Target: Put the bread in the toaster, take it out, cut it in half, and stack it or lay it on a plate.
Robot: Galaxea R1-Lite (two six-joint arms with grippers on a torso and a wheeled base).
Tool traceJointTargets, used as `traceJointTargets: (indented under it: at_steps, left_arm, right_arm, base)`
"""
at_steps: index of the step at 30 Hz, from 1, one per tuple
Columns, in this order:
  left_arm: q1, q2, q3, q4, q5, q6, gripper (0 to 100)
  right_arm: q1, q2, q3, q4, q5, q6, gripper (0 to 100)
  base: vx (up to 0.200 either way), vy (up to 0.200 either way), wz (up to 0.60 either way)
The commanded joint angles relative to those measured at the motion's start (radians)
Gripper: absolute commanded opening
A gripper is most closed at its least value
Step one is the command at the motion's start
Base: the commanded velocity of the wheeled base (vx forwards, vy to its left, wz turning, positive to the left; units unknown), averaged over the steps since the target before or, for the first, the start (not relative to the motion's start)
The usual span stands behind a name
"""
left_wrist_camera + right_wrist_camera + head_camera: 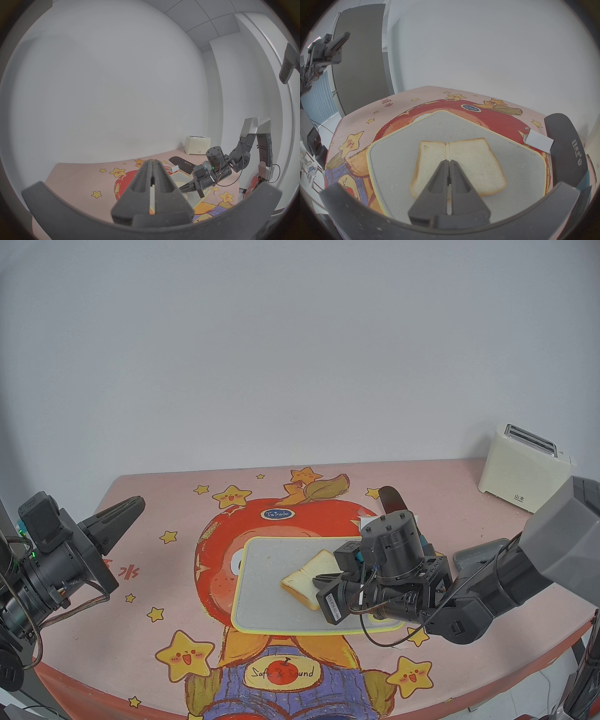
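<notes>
On the board [262, 609], the bread [478, 162] is seen lying flat, split by a seam into halves. The right claw [448, 163] is closed and empty over it. The left claw [132, 505], likewise closed and empty, is well apart.

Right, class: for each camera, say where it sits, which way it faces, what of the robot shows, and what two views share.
Head view: on the head, facing forward and down at the table; left tool, right tool show.
Left wrist view: on that wrist, facing across to the toaster; left tool shut in front, right tool beyond.
Right wrist view: on that wrist, facing down at the bread; right tool shut in front.
Head and left wrist views share the toaster.
</notes>
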Motion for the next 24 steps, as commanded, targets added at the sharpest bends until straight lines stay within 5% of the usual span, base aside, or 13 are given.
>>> traceJointTargets:
  at_steps: [1,2,3,24]
  left_arm:
    - [0.0,0.004,-0.001,-0.001,0.0,-0.001,0]
    - [0.0,0.004,-0.001,-0.001,0.0,-0.001,0]
    - [0.0,0.004,-0.001,-0.001,0.0,-0.001,0]
    - [0.0,0.004,0.001,-0.001,0.0,0.001,0]
  right_arm:
    - [0.003,0.002,0.002,0.001,-0.003,0.0,0]
    - [0.003,0.002,0.002,0.001,-0.003,0.0,0]
    - [0.003,0.0,0.002,0.001,-0.003,0.0,100]
    - [0.024,-0.071,-0.009,-0.001,0.0,0.012,100]
  base:
    - [0.0,0.0,0.0]
    - [0.0,0.0,0.0]
    - [0.0,0.0,0.0]
    - [0.0,0.0,0.0]
